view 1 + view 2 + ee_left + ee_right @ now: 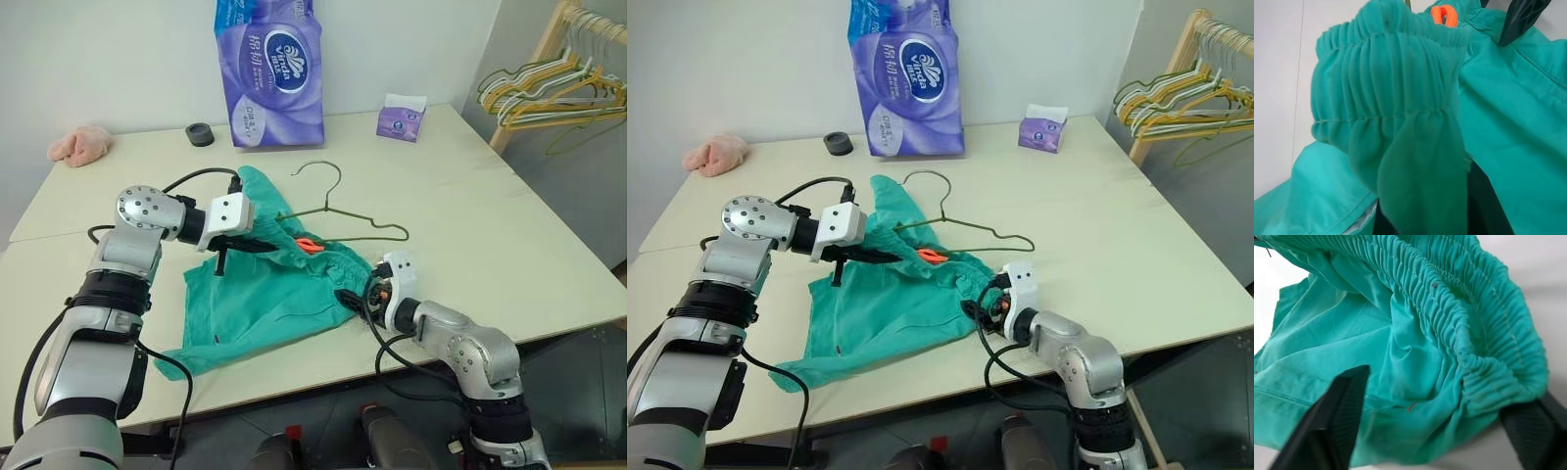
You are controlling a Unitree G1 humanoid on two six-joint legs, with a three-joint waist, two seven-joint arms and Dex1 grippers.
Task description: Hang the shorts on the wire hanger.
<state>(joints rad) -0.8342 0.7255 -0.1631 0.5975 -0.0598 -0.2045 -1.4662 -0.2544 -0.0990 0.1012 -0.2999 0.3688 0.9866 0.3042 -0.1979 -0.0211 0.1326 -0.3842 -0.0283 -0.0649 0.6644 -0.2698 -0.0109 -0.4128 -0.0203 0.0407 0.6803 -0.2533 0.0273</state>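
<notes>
Left gripper (257, 245) clamped on shorts (260, 304) waistband, lifting it open beside wire hanger (343, 223) mid-table; right gripper (355, 297) jaws apart, straddling the near-edge waistband.

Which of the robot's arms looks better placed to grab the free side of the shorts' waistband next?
Probably the right. Its gripper has open fingers on either side of the gathered waistband of the shorts. The left gripper is already shut on the waistband's other side, near the wire hanger, so it looks occupied.
</notes>
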